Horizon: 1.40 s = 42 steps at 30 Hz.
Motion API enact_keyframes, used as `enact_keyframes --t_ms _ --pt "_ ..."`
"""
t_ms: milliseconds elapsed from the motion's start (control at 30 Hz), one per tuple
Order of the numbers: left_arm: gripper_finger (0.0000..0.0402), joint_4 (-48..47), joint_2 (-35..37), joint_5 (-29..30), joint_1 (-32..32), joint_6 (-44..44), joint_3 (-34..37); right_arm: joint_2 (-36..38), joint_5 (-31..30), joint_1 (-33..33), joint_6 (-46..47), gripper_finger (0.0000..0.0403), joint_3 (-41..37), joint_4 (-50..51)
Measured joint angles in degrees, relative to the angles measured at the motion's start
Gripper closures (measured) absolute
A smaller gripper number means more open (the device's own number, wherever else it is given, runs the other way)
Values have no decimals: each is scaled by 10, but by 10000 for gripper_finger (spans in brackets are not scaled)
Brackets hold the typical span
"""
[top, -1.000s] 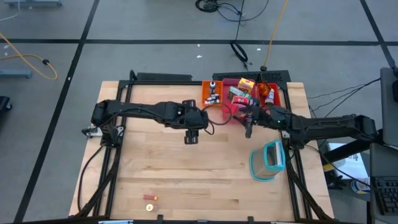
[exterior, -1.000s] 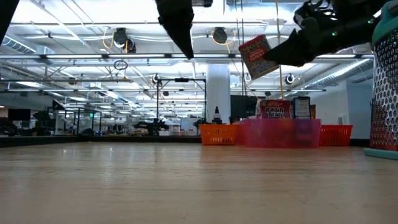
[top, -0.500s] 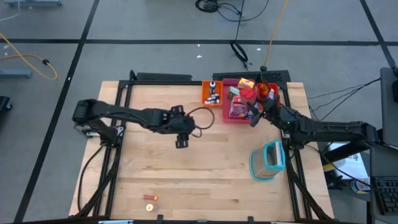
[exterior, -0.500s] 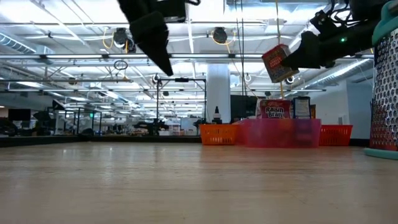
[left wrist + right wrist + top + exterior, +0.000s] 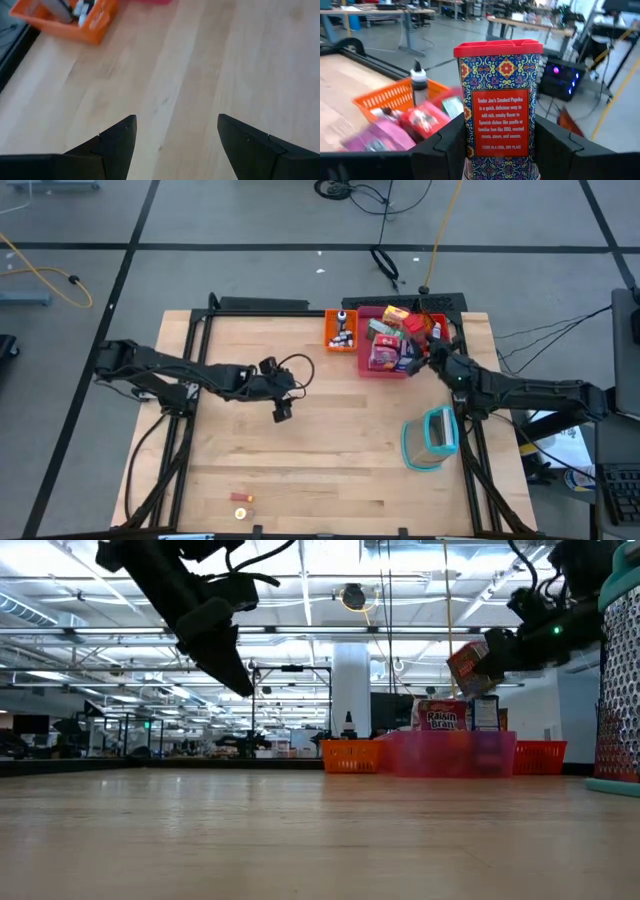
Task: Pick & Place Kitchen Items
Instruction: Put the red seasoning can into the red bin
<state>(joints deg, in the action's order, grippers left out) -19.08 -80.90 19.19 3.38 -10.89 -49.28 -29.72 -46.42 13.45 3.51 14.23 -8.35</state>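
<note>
Right gripper [image 5: 418, 352] sits at about 2 o'clock on the table [image 5: 330, 470], over the right edge of the pink tray [image 5: 363, 368]. Its fingers are clamped on a tin [image 5: 499, 107] with a red lid, patterned sides and a red label panel, held upright between the pads. In the low view the tin [image 5: 468, 664] hangs tilted in the air above the pink tray [image 5: 450, 754], not touching it.

Pink tray holds several small cartons [image 5: 383, 340], one reads Raisin Bran [image 5: 443, 717]. Orange tray [image 5: 330, 335] just beside it at 9 o'clock holds small dark-capped bottles [image 5: 343, 330]. Red tray [image 5: 444, 338] sits on the far side, at 3 o'clock.

Left gripper [image 5: 281, 413] is over bare wood near table centre, raised off the surface, fingers [image 5: 118, 142] spread wide, nothing between them.

Metal grater with teal rim [image 5: 432, 436] stands at 4 o'clock. Two small orange bits [image 5: 241, 505] lie at 7 o'clock near the front edge.
</note>
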Motion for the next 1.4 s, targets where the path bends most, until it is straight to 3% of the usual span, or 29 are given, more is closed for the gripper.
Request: enact_keyframes --t_ms 200,533,667,867,1133,1400 --pt "128 48 -1 -2 9 -13 32 18 -35 28 34 230 -44 -16" --pt "128 60 -1 -3 15 -13 36 30 -16 42 21 230 -53 -70" --pt "128 62 -1 -3 15 -13 36 30 -48 48 40 230 -53 -44" --pt "128 62 -1 -2 15 -13 36 27 -47 67 79 230 -58 -13" --pt "128 83 -1 -3 15 -9 36 29 -43 99 165 230 -125 -45" --pt "128 104 -1 -11 15 1 36 26 -29 130 155 230 -131 -73"
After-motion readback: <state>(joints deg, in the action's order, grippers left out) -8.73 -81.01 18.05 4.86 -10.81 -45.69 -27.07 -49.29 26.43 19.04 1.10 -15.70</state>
